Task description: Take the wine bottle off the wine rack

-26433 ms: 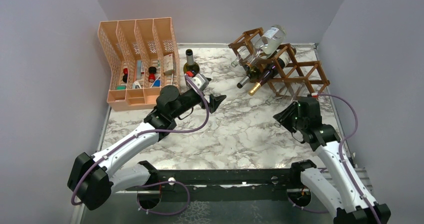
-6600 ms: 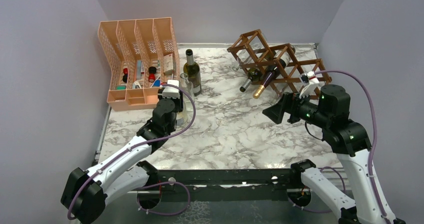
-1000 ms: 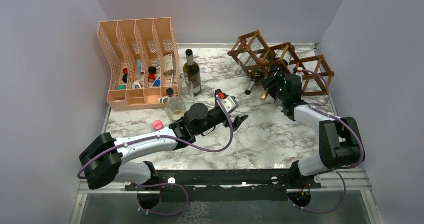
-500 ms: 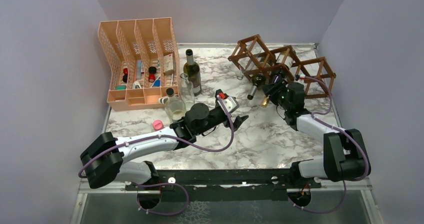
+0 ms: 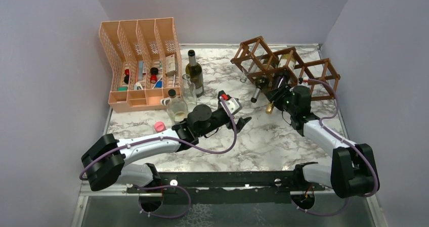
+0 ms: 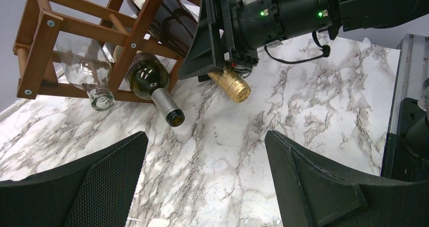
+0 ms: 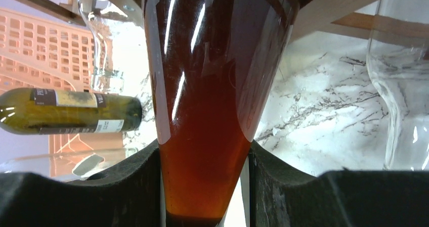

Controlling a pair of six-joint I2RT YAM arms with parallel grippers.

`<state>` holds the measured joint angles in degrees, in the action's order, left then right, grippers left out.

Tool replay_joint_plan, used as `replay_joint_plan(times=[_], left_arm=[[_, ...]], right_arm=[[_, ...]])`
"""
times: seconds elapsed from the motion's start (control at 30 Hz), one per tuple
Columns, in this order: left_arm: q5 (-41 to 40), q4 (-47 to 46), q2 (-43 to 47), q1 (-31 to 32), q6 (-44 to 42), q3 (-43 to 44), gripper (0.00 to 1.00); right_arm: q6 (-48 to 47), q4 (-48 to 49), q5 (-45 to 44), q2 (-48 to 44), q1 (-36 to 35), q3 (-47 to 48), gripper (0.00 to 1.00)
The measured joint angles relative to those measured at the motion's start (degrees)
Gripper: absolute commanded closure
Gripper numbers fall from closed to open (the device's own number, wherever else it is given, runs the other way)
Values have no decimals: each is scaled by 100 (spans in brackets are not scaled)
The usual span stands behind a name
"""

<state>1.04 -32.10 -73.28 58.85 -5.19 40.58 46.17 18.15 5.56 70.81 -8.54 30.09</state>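
Low on the wine rack (image 6: 41, 45), the right pincer (image 5: 279, 96) is clamped on the neck of the wine bottle (image 7: 205, 85), its body lodged among the bars, so a crooked pull could drag the frame or roll the neighbouring bottle (image 6: 152, 83) out, while the left pincer (image 6: 207, 186) hangs apart over the tabletop (image 5: 253, 141).

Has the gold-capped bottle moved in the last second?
Yes. Against the table, the gold-capped bottle has slid toward the arms' bases, farther out of the wine rack, clamped in the right end effector.
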Motion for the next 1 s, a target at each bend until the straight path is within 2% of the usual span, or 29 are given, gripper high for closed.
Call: replay_joint_plan(times=[1.0], left_arm=[[87, 2, -116, -2, 0, 0, 8]], right_arm=[[-334, -2415, 927, -2063, 0, -201, 99]])
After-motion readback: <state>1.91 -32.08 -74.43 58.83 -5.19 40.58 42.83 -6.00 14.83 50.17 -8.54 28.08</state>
